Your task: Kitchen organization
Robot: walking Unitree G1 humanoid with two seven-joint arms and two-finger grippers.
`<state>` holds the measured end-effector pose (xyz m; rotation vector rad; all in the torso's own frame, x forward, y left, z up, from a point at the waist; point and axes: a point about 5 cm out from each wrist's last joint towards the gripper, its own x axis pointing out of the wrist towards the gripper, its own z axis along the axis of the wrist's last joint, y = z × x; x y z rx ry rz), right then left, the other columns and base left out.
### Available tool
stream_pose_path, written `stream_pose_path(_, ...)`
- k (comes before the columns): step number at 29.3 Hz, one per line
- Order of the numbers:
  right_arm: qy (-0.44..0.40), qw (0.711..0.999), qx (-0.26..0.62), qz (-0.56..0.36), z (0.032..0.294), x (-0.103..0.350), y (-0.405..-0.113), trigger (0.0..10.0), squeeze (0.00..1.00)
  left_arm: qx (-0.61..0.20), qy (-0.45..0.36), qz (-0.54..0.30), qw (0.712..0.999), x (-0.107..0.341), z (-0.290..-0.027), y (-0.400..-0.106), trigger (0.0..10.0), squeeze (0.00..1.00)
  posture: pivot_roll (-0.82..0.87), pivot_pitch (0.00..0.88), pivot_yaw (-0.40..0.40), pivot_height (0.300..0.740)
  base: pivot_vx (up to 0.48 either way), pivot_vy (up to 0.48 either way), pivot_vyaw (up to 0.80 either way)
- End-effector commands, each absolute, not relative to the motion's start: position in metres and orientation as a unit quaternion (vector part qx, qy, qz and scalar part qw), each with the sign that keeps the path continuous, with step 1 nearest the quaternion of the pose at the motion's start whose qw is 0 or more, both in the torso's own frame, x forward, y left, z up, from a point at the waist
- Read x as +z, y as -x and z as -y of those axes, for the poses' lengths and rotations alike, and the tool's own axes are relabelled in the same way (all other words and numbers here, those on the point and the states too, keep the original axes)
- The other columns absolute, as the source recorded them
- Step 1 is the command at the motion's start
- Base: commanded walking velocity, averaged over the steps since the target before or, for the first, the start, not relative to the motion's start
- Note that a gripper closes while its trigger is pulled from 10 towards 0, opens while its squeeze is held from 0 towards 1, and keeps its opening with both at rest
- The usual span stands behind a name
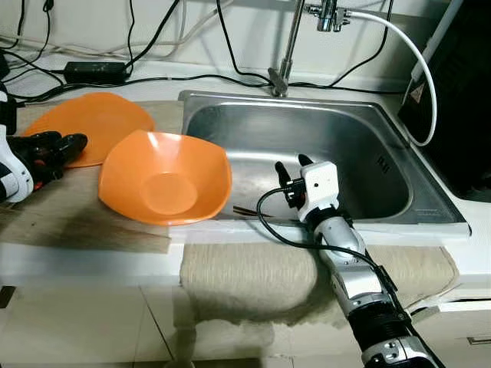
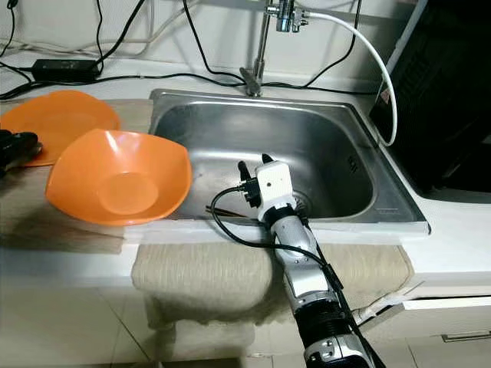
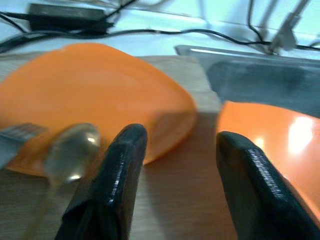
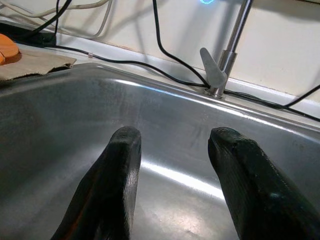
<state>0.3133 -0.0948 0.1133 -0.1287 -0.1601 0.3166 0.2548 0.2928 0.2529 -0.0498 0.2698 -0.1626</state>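
- Countertop (image 1: 84,222): your round orange plastic bowl (image 1: 165,180) overhangs stainless steel sink (image 1: 368,142).
- Right gripper (image 4: 172,145) spread, empty, above sink.
- Left gripper (image 3: 180,150) spread, empty; its wrist view adds blurred metal spoon (image 3: 70,157) on flat orange plate (image 1: 92,123).

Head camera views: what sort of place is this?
Most likely a home kitchen counter: a stainless sink with a faucet behind it, and an orange bowl beside an orange plate.

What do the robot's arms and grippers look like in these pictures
The right arm is silver with dark joint bands and a black cable looping alongside. Its right gripper has a white boxy housing and two black fingers. The left gripper has the same thick, matte black fingers.
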Motion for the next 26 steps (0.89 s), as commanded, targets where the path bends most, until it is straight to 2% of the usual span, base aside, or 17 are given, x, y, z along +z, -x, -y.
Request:
stream_pose_path(1, 0.067, 0.983, 0.161, 0.061, 0.095, 0.106, -0.314, 10.0, 0.00, -0.102, 0.034, -0.139, 0.984, 0.251, -0.285, -0.253, 10.0, 1.00, 0.25, 0.000, -0.053, 0.740, 0.000, 0.000, 0.00)
stream_pose_path(6, 0.067, 0.983, 0.160, 0.062, 0.096, 0.106, -0.314, 10.0, 0.00, -0.126, 0.047, -0.153, 0.979, 0.240, -0.277, -0.251, 10.0, 1.00, 0.24, 0.000, -0.052, 0.740, 0.000, 0.000, 0.00)
stream_pose_path(24, 0.069, 0.983, 0.163, 0.058, 0.096, 0.103, -0.312, 10.0, 0.00, -0.145, 0.052, -0.162, 0.975, 0.240, -0.271, -0.243, 10.0, 1.00, 0.24, 0.003, -0.055, 0.740, 0.000, 0.000, 0.00)
stream_pose_path(25, 0.068, 0.983, 0.163, 0.058, 0.096, 0.103, -0.312, 10.0, 0.00, -0.150, 0.053, -0.165, 0.973, 0.238, -0.268, -0.244, 10.0, 0.56, 0.24, 0.004, -0.055, 0.740, 0.000, 0.000, 0.00)
stream_pose_path(26, 0.068, 0.983, 0.163, 0.058, 0.096, 0.103, -0.312, 10.0, 0.00, -0.150, 0.053, -0.165, 0.973, 0.238, -0.268, -0.244, 10.0, 0.56, 0.24, 0.004, -0.055, 0.740, 0.000, 0.000, 0.00)
